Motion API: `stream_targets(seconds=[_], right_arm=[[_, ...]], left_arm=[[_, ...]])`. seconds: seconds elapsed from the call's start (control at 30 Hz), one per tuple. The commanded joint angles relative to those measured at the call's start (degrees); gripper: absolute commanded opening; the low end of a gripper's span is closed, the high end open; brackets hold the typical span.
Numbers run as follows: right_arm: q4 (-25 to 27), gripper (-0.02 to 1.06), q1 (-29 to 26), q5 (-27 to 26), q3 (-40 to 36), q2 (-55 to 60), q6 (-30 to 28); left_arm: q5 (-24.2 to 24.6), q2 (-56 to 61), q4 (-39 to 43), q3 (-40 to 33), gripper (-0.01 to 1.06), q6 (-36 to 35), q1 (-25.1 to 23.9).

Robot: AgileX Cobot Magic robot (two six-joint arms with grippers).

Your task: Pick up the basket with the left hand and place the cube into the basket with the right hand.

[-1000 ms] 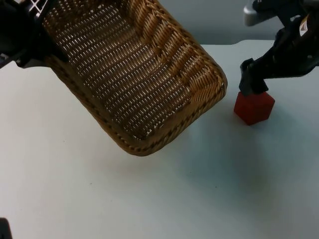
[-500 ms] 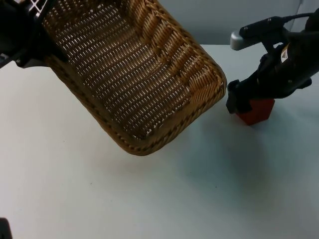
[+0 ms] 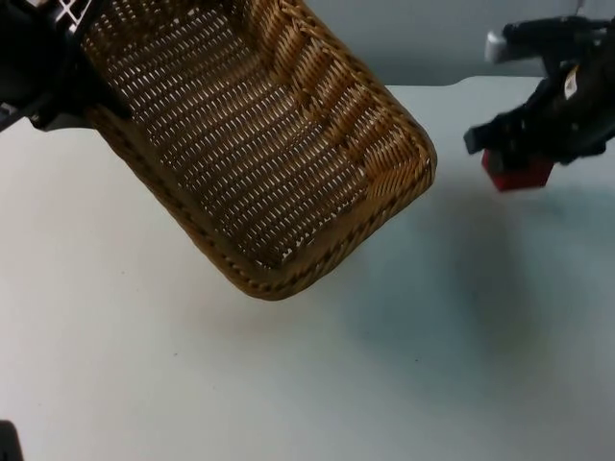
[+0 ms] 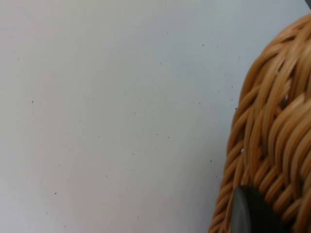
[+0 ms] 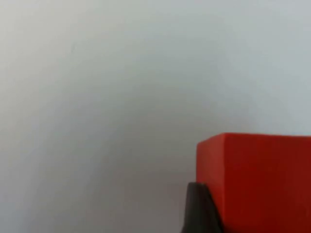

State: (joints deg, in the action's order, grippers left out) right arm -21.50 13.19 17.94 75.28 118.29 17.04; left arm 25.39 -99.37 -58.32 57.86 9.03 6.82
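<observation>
Right of the basket (image 3: pixel 259 154), above the desk (image 3: pixel 404 384): right gripper (image 3: pixel 514 158) fingers clamping the red cube (image 3: pixel 519 175), needing clearance over the rim; left gripper (image 3: pixel 43 82) fingers pinching the basket's left rim.

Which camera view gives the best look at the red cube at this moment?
The right wrist view: the red cube appears large and unblocked, with a black fingertip against its side. The top view shows a small part of it beneath the right gripper. The left wrist view shows the woven wicker basket instead.
</observation>
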Motion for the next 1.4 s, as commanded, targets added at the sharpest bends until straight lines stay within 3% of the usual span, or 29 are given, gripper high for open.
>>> stream_targets(seconds=[0.0,0.1,0.17,0.2,0.27,0.33,0.37,0.47,0.5,0.83,1.07,1.17,1.37], right_arm=[[-2.5,0.00,0.3,2.6,4.5,-5.0,0.5],[-1.5,0.00,1.4,4.4,7.0,-7.6,0.5],[3.4,0.00,4.1,5.9,9.6,-11.8,0.4],[3.4,0.00,4.1,5.9,9.6,-11.8,0.4],[8.5,0.00,7.0,6.8,10.1,-14.6,-5.0],[15.6,0.00,10.2,8.5,10.1,-16.4,-14.8],[15.6,0.00,10.2,8.5,10.1,-16.4,-14.8],[27.3,0.00,16.0,15.2,10.1,-16.8,-28.6],[28.8,0.00,17.1,16.8,10.1,-16.6,-30.7],[29.5,0.00,24.7,23.1,10.1,-12.4,-32.0],[30.8,0.00,26.8,24.8,10.1,-8.1,-33.7],[30.6,0.03,27.3,24.8,10.1,-6.6,-33.7],[30.6,0.19,27.3,25.0,10.1,-4.7,-33.7]], left_arm=[[-0.3,0.9,-1.3,0.2,0.00,-0.4,0.1],[-0.3,0.9,-1.3,0.2,0.00,-0.4,0.1],[-0.2,0.9,-1.2,0.2,0.00,-0.4,0.1],[-0.2,0.9,-1.2,0.2,0.00,-0.4,0.1],[-0.2,0.9,-1.2,0.2,0.00,-0.4,0.1],[-0.2,0.9,-1.2,0.2,0.00,-0.4,0.1],[-0.2,0.9,-1.2,0.2,0.00,-0.4,0.1],[-0.2,0.9,-1.2,0.2,0.00,-0.4,0.1],[-0.2,0.9,-1.2,0.2,0.00,-0.4,0.1],[-0.2,0.9,-1.2,0.2,0.00,-0.4,0.1],[-0.2,0.9,-1.2,0.2,0.00,-0.4,0.1],[-0.2,0.9,-1.2,0.2,0.00,-0.4,0.1],[-0.2,0.9,-1.2,0.2,0.00,-0.4,0.1]])
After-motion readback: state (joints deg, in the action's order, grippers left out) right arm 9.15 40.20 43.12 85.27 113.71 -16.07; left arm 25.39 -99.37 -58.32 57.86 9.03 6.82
